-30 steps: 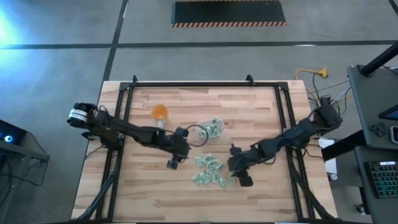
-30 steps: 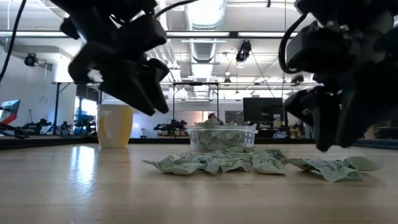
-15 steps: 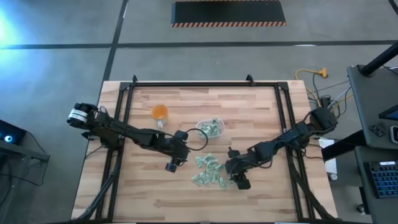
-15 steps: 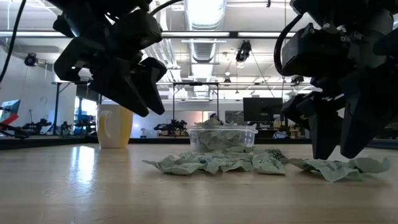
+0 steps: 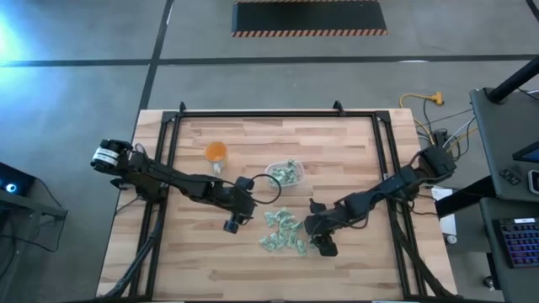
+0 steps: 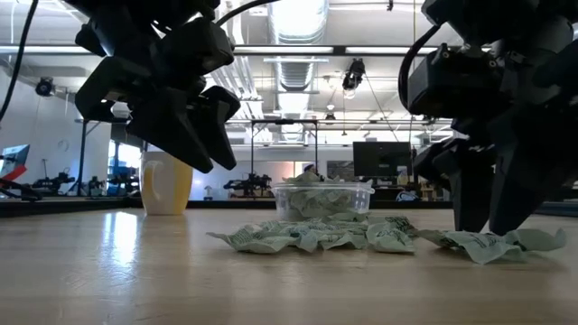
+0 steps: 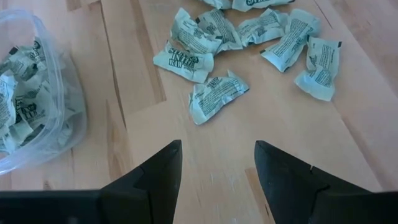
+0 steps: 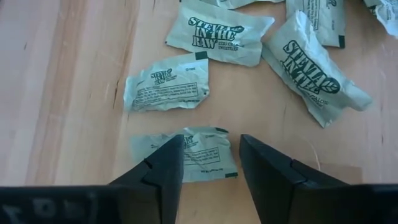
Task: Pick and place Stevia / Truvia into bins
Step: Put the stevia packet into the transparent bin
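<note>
While the left claw (image 5: 232, 225) hangs parted at nine o'clock, the right claw (image 8: 211, 163), jaws apart, straddles a packet (image 8: 186, 154) lying crosswise.

The high camera looked straight down on the whole pale wooden plank tabletop (image 5: 253, 151). The low camera sat at tabletop height, facing level into the room. Both wrist cameras looked closely down past dark fingers; all four views shared the scattered green-and-white paper packets (image 5: 282, 231).
</note>
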